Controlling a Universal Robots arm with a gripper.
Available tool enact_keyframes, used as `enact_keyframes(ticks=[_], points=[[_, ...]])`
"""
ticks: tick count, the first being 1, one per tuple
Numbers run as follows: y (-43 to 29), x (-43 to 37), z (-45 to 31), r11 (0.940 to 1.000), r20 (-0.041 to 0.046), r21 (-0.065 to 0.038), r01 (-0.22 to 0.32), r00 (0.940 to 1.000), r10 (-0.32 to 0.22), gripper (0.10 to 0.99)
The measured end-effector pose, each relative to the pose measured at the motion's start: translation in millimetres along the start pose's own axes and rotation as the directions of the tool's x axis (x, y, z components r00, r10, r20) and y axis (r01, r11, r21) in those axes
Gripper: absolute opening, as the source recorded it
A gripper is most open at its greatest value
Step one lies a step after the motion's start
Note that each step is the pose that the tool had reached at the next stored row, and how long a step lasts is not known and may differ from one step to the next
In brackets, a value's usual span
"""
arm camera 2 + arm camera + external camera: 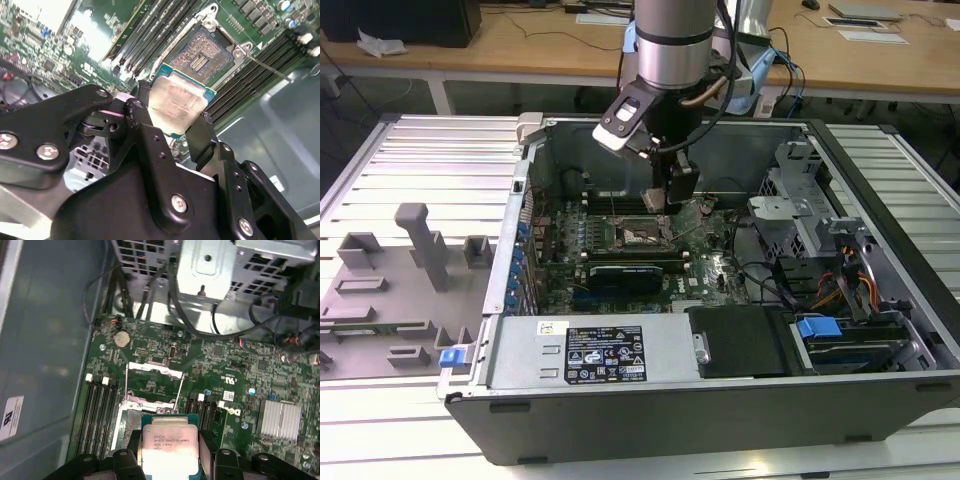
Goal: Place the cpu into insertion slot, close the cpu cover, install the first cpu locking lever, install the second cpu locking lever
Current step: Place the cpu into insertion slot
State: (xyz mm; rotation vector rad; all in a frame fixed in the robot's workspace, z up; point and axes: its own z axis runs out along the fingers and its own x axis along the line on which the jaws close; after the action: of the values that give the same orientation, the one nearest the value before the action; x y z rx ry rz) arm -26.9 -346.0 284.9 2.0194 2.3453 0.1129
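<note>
- Hand [172, 120] grips the cpu [177, 105] by opposite edges.
- Exterior view, frame centre — insertion slot [642, 233] lies just lower-left of the hand, uncovered.

cpu [167, 445]: silvery, held above insertion slot [202, 50] | cpu cover [152, 385]: hinged open

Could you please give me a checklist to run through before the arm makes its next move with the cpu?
1. Grip: gripper shut on the cpu by two opposite edges: ok.
2. Access: cpu cover raised off the socket: ok.
3. Contacts: socket bare where visible: ok.
4. Clearance: locking lever swung off the socket: ok.
5. Orientation: cpu matched to the socket's keying: cannot tell.
6. Seating: cpu held apart from the socket, not seated: not ok.
</note>
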Motion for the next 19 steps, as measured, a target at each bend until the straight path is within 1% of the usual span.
enact_keyframes(ticks=[2,4,5,8,19], points=[[-0.2,0.0,2.6,0.9994,0.003,0.0,-0.035,0.9994,0.035,0.541],[-0.8,1.2,9.6,0.998,0.0054,-0.001,-0.063,0.998,0.063,0.541],[-0.8,2.6,12.5,0.9979,0.0059,0.0,-0.065,0.9979,0.065,0.541],[-1.1,5.2,17.9,0.9977,0.0066,0.0,-0.068,0.9977,0.068,0.541],[-1.9,6.0,28.4,0.9968,0.0082,0.001,-0.08,0.9968,0.08,0.541]])
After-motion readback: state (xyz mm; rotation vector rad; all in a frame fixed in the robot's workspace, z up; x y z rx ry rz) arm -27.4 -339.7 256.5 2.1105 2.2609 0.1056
